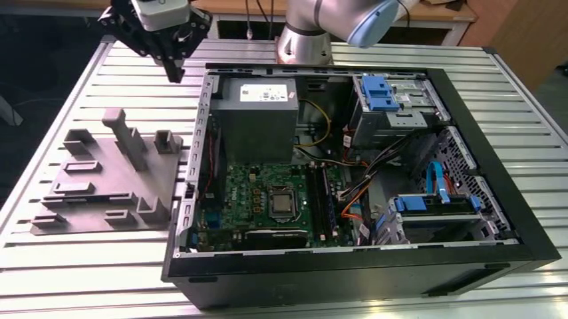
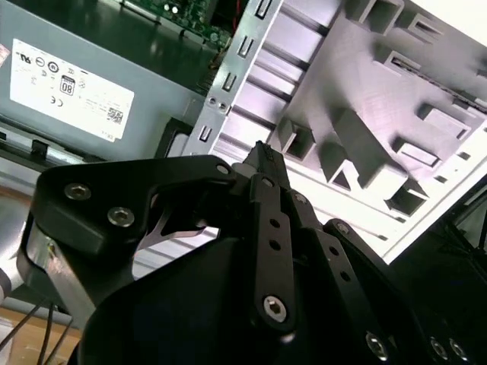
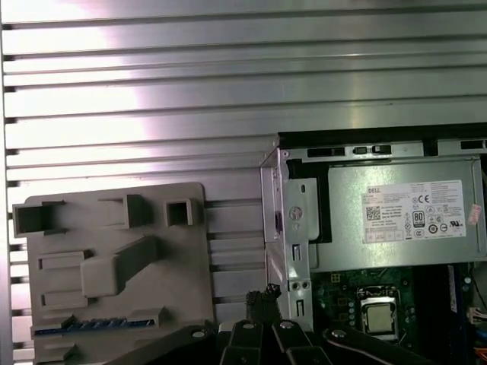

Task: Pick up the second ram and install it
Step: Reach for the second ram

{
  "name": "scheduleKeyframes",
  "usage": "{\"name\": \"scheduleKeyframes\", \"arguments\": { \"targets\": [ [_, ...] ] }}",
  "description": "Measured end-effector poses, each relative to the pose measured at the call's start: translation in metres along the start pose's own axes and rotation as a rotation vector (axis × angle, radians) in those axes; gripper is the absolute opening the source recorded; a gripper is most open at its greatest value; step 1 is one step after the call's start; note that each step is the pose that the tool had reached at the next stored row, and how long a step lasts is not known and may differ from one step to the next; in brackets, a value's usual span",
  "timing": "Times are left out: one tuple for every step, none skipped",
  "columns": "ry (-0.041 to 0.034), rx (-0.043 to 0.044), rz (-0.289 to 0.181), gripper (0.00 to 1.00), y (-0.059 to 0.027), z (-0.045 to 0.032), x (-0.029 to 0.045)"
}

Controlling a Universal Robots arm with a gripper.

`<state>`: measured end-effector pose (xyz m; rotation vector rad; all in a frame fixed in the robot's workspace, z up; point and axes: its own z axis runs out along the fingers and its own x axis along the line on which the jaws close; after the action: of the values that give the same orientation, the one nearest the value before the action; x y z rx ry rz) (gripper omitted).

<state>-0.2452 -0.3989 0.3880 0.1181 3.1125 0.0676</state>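
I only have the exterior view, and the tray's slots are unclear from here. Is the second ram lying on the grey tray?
Observer: Yes. In the first wrist view the second ram, a blue stick, lies in a slot at one edge of the grey tray.
Operator: Is the gripper carrying anything?
Observer: No. In the second wrist view the gripper is shut, with nothing between its tips.

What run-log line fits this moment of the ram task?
claw: shut, empty, over table between grey tray and computer case | second ram: lying in grey tray | step: not yet picked up
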Motion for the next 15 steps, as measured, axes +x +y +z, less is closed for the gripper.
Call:
{"name": "scheduleKeyframes", "arguments": {
  "targets": [
    [0.0000,0.0000,0.000,0.10,-0.0001,0.0004,0.0016],
    [0.0000,0.0000,0.000,0.10,-0.0003,0.0008,0.0034],
    [0.0000,0.0000,0.000,0.10,-0.0005,0.0014,0.0050],
    [0.0000,0.0000,0.000,0.10,-0.0007,0.0020,0.0065],
    [0.0000,0.0000,0.000,0.10,-0.0009,0.0026,0.0082],
    [0.0000,0.0000,0.000,0.10,-0.0011,0.0034,0.0099],
    [0.0000,0.0000,0.000,0.10,-0.0013,0.0043,0.0117],
    [0.0000,0.0000,0.000,0.10,-0.0016,0.0051,0.0134],
    [0.0001,0.0000,0.000,0.10,-0.0018,0.0059,0.0152],
    [0.0000,0.0000,0.000,0.10,-0.0021,0.0066,0.0170],
    [0.0001,0.0000,0.000,0.10,-0.0023,0.0074,0.0190],
    [0.0001,0.0000,0.000,0.10,-0.0026,0.0082,0.0210],
    [0.0000,0.0000,0.000,0.10,-0.0028,0.0090,0.0230],
    [0.0000,0.0000,0.000,0.10,-0.0031,0.0100,0.0248],
    [-0.0001,-0.0001,0.000,0.10,-0.0032,0.0110,0.0264]
  ]
}}
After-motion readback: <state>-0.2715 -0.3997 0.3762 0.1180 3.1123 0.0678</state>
